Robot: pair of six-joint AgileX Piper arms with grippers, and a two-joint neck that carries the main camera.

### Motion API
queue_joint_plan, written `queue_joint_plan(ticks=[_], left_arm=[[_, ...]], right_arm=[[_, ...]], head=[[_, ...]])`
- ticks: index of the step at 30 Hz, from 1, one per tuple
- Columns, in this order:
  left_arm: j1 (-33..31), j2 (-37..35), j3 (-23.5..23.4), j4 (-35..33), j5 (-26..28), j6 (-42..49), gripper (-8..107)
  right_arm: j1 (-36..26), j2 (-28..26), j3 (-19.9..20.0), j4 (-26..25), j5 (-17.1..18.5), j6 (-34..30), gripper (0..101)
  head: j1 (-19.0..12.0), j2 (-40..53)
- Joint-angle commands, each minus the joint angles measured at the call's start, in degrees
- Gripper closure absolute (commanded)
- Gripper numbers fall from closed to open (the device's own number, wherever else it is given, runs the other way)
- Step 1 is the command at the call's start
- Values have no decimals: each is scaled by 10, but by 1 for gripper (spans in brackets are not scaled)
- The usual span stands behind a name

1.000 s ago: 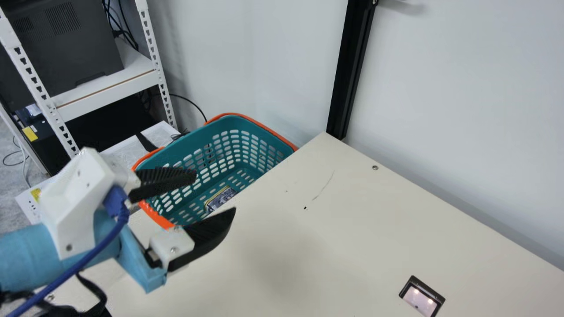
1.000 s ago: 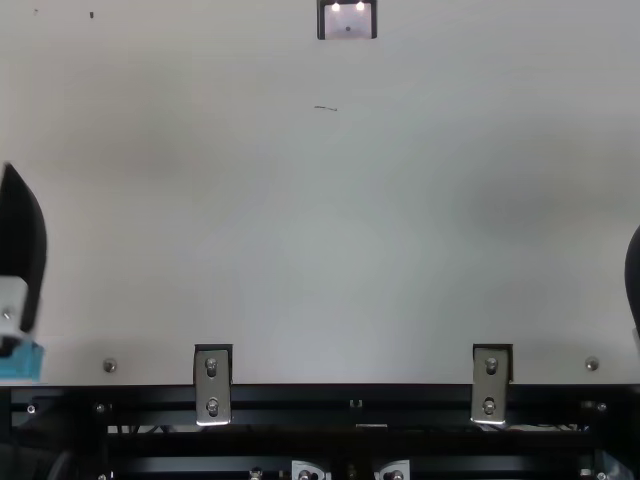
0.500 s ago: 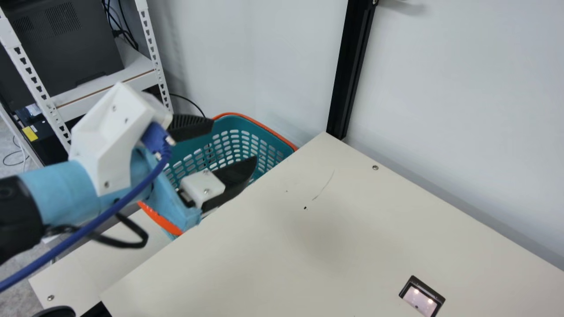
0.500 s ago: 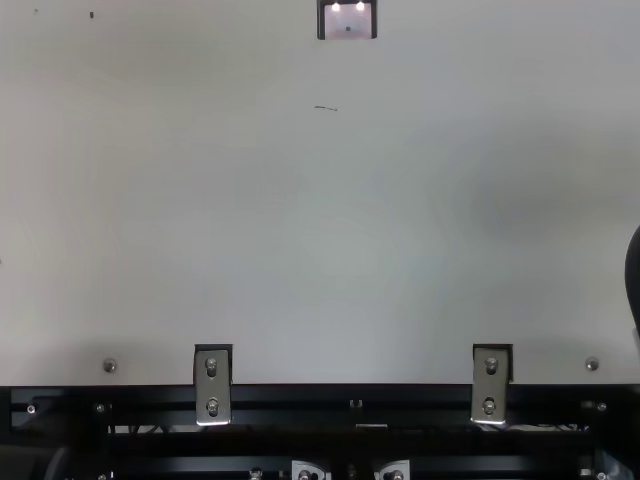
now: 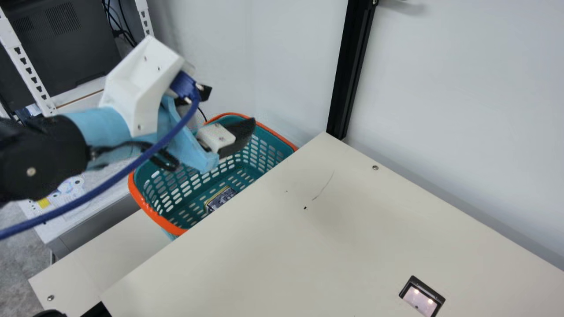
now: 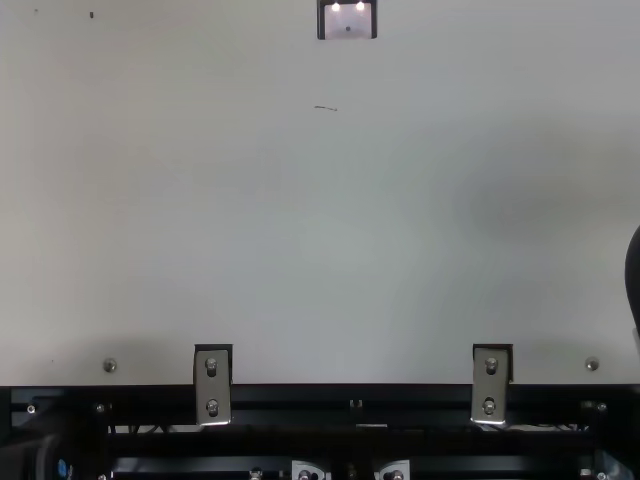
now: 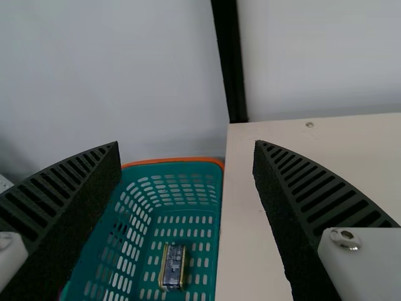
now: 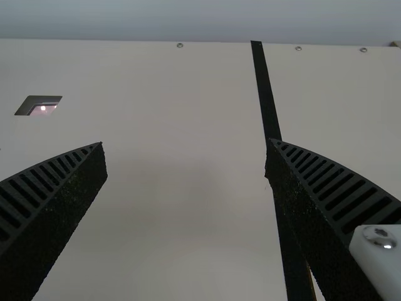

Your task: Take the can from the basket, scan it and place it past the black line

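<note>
The cream counter spreads widest, meeting a pale wall at its far side. A white rack carries a dark boxy machine in the main view. A black post rises by the counter's far corner. Just beside the counter's edge sits the teal basket, rimmed in orange, its walls pierced with slots. In the right wrist view, a black line runs over the counter from its far edge and passes behind one finger.

The left claw hangs above the basket, its fingers set wide — the basket and wall show through the gap. The right claw is at the top view's right edge; its own wrist view shows it spread wide too, with bare counter between the fingers.

Set in the counter is a dark-framed scanner window with bright spots of light, well apart from the line. The can lies on the basket's slotted floor — dark blue-grey, with gold edges. Smallest are the screws in the counter.
</note>
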Motion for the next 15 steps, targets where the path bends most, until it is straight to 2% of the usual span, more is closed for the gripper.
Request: queue_joint_plan(ticks=[1,3,4,9,15], left_arm=[[54,26,-17,-78,0,93,9],[86,48,-35,-118,3,138,9],[47,29,-22,-57,0,61,9],[86,49,-35,-116,0,133,9],[80,61,-46,-87,-5,115,9]], right_arm=[[0,0,0,0,0,0,0],[0,0,0,0,0,0,0],[0,0,0,0,0,0,0],[0,0,0,0,0,0,0],[0,0,0,0,0,0,0]], head=[[-18,16],[-18,16],[-18,16],[-18,16],[-18,16]])
